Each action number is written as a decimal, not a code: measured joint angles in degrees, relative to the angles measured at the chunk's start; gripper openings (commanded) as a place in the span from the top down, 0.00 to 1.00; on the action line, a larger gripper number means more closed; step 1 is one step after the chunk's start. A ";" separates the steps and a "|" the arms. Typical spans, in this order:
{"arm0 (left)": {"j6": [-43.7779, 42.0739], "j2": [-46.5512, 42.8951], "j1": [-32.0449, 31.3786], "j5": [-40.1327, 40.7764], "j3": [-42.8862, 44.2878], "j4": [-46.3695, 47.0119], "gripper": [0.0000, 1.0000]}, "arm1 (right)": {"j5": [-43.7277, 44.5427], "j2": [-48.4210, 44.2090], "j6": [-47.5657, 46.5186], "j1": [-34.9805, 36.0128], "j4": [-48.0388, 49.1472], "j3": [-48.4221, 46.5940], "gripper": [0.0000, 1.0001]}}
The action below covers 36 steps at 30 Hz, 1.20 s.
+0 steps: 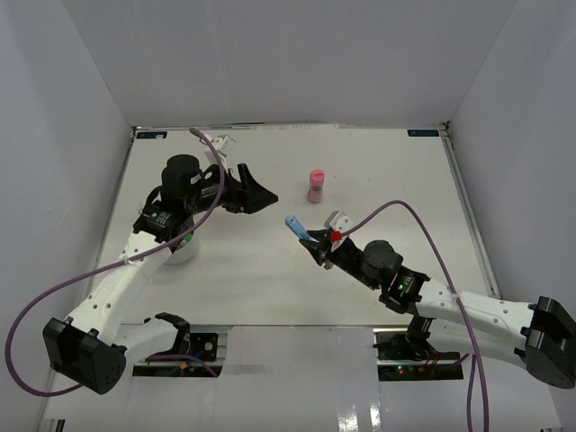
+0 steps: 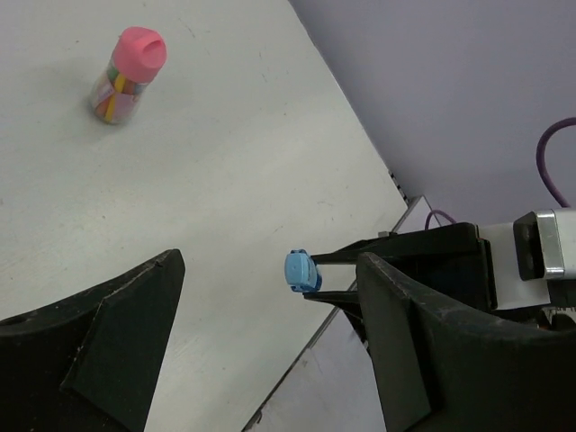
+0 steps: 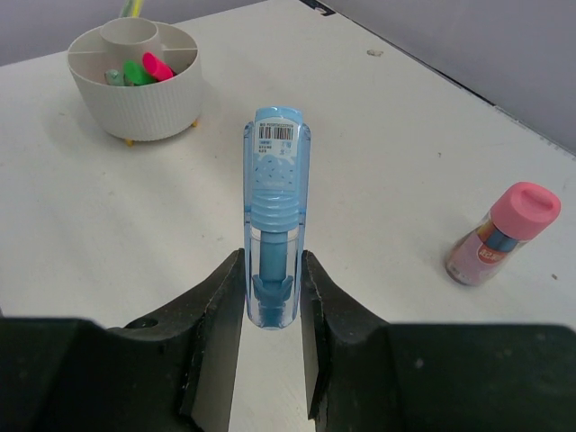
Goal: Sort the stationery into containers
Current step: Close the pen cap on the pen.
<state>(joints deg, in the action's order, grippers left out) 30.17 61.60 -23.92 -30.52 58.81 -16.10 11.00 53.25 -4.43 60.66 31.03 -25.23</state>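
Top view: the right gripper [image 1: 313, 239] is clamped on a blue pen [image 1: 295, 223] at mid-table, its arm stretched low from the right base. The left gripper [image 1: 256, 193] hovers just left of the pen, and a white organiser cup [image 1: 180, 254] sits under that arm. A pink-capped jar [image 1: 316, 184] stands beyond.

Left wrist view: the jaws are spread wide, holding nothing.

Right wrist view: the pen stands upright between the fingers. It carries a barcode label, with print too small to read. The cup's compartments hold green and pink highlighters.

White table [image 1: 270, 288] with divided cup [image 3: 144, 112], pink-capped vial [image 1: 316, 185]
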 measured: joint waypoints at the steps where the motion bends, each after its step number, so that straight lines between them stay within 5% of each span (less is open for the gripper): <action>1: -0.85 1.11 0.31 -1.40 1.53 -0.81 0.13 | -0.09 -0.33 -0.63 0.00 -0.55 0.13 0.80; 15: -3.02 12.00 0.87 -17.79 5.38 -8.13 0.33 | -1.09 0.50 -5.66 0.00 -1.70 -1.40 0.81; 20: -2.54 12.00 0.70 -18.40 6.56 -8.04 0.45 | -1.53 2.82 -6.60 0.00 -1.73 -3.02 0.81; 36: -2.54 12.22 -1.27 -15.54 6.49 -8.15 0.50 | -2.43 5.35 -7.32 0.00 -1.51 -4.79 0.81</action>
<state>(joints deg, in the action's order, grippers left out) 27.64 73.82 -25.19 -46.06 65.30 -24.25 8.58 58.61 -11.75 60.66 29.52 -30.02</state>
